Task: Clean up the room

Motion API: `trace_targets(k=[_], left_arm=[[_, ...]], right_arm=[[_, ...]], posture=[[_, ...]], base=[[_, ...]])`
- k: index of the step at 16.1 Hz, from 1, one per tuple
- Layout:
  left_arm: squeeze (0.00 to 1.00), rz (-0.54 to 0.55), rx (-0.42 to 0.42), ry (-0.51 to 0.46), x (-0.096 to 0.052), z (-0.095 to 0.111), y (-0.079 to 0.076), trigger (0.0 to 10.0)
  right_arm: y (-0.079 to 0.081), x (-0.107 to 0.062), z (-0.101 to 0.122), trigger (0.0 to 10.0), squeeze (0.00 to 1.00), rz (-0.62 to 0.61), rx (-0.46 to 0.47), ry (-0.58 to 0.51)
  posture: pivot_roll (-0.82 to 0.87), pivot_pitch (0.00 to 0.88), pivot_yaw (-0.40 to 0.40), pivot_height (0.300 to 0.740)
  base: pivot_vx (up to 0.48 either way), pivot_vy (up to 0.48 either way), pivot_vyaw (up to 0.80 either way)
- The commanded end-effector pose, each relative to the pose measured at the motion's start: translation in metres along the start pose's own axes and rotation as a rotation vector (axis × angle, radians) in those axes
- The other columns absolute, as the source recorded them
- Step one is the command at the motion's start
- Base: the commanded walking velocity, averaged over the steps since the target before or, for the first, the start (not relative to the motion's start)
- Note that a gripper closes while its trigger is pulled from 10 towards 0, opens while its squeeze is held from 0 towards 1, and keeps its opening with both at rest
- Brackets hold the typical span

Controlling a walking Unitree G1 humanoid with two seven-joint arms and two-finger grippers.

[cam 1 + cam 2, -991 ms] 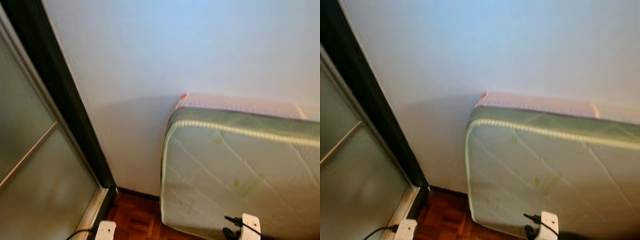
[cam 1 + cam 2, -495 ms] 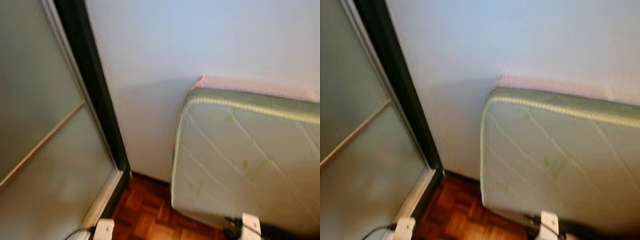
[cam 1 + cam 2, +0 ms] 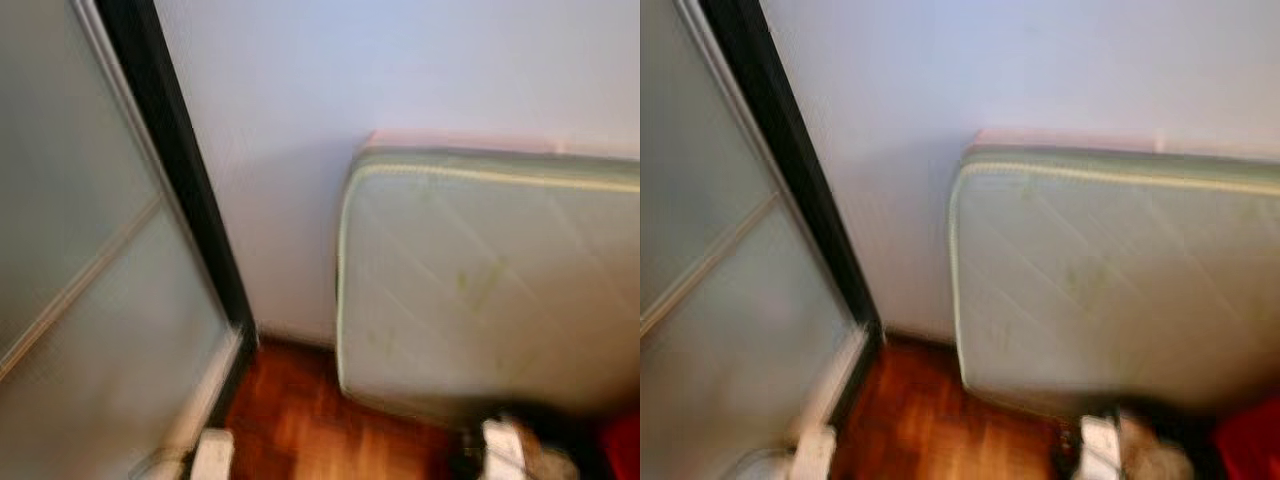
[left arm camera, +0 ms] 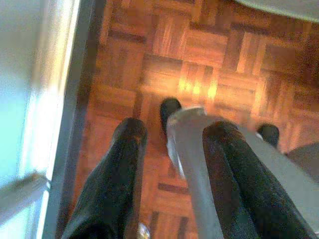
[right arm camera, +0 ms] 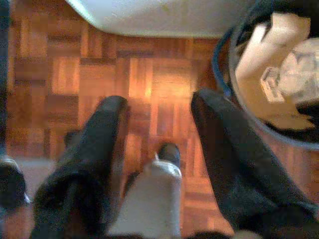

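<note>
My left gripper (image 4: 174, 128) hangs open over the parquet floor (image 4: 199, 55), with nothing between its fingers. One of my silver legs (image 4: 192, 149) and its black foot lie below it. My right gripper (image 5: 159, 102) is open too and empty, above the same floor. Beside it stands a blue-rimmed bin (image 5: 249, 119) holding cardboard and crumpled paper (image 5: 279, 74). A pale green quilted mattress (image 3: 490, 280) leans on its edge against the white wall.
A frosted glass sliding door (image 3: 90, 300) with a black frame (image 3: 190, 190) closes off the left side. Its floor track (image 4: 60, 99) runs beside my left gripper. Something red (image 3: 1250, 445) lies low on the right, blurred. Parquet floor (image 3: 300, 420) shows between door and mattress.
The head views have swung and tipped down and are now blurred. More floor shows, and a red thing has come into the lower right corner. The mattress itself has not moved.
</note>
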State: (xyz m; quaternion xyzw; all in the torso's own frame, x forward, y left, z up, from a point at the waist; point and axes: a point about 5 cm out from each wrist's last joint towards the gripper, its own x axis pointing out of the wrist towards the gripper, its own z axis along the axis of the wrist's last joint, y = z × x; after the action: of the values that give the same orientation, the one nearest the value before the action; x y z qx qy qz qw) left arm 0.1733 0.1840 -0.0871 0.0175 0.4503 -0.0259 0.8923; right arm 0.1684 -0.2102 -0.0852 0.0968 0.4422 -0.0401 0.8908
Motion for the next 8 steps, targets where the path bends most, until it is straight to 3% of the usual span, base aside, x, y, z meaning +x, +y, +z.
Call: trace_targets(k=[1, 6, 8], left_arm=[[0.00, -0.008, -0.003, 0.045, -0.002, -0.013, -0.002, 10.0], [0.00, -0.018, -0.021, 0.033, -0.001, -0.010, -0.006, 10.0], [0.00, -0.018, -0.025, 0.037, -0.001, -0.011, -0.006, 10.0]], right_arm=[[0.002, 0.000, -0.003, 10.0, 0.00, 0.012, -0.012, 0.010], [-0.004, -0.003, -0.010, 10.0, 0.00, -0.030, 0.043, 0.020], [-0.011, -0.005, -0.013, 10.0, 0.00, -0.079, 0.120, 0.017]], posture=[[0.01, 0.070, -0.007, 0.740], [0.01, 0.087, -0.009, 0.740], [0.00, 0.090, -0.007, 0.740]], base=[[0.000, 0.000, 0.00], [0.000, 0.000, 0.00], [0.000, 0.000, -0.80]])
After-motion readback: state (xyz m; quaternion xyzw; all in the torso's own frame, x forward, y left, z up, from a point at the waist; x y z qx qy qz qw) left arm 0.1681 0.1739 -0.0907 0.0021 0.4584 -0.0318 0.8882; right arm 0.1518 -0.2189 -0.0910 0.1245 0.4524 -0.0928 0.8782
